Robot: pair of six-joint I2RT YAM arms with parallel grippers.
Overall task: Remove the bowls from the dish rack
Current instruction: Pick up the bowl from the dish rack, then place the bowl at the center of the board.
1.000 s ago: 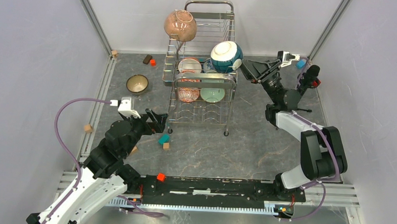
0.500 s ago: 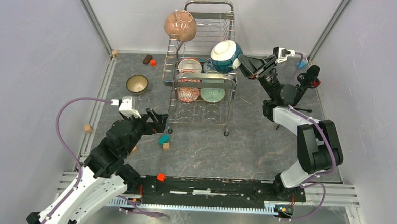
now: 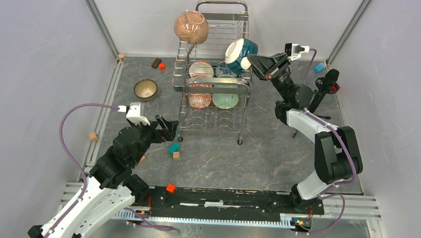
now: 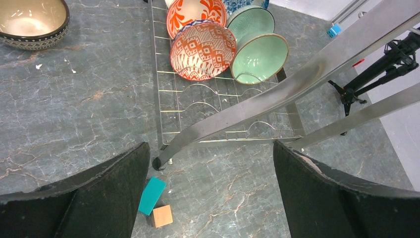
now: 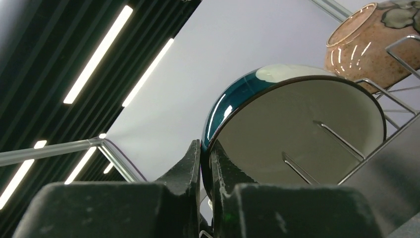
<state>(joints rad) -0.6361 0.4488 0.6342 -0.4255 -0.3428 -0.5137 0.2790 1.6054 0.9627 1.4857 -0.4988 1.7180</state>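
Note:
The chrome wire dish rack (image 3: 217,83) stands mid-table. My right gripper (image 3: 252,62) is shut on the rim of the teal-and-white bowl (image 3: 239,51) at the rack's upper right; one finger is inside the rim and one outside (image 5: 205,151). That bowl (image 5: 297,129) is tilted on the prongs. A pink-brown speckled bowl (image 3: 191,27) leans at the rack's top left. Red-patterned (image 4: 203,49), pale green (image 4: 260,57) and orange (image 4: 195,12) bowls sit in the lower tier. A dark patterned bowl (image 3: 145,89) rests on the table. My left gripper (image 4: 210,158) hangs open, holding nothing, by the rack's front left leg.
A teal block (image 4: 152,195) and a tan block (image 4: 162,216) lie under the left gripper. A black tripod (image 3: 322,86) stands right of the rack, and a blue block (image 3: 319,67) lies near it. Brown and red blocks (image 3: 158,64) lie at the back left. A red block (image 3: 170,188) sits near the arm bases.
My right gripper moved left to the teal-and-white bowl and shut on its rim. The bowl has tipped from facing down to nearly edge-on. The left arm has not moved.

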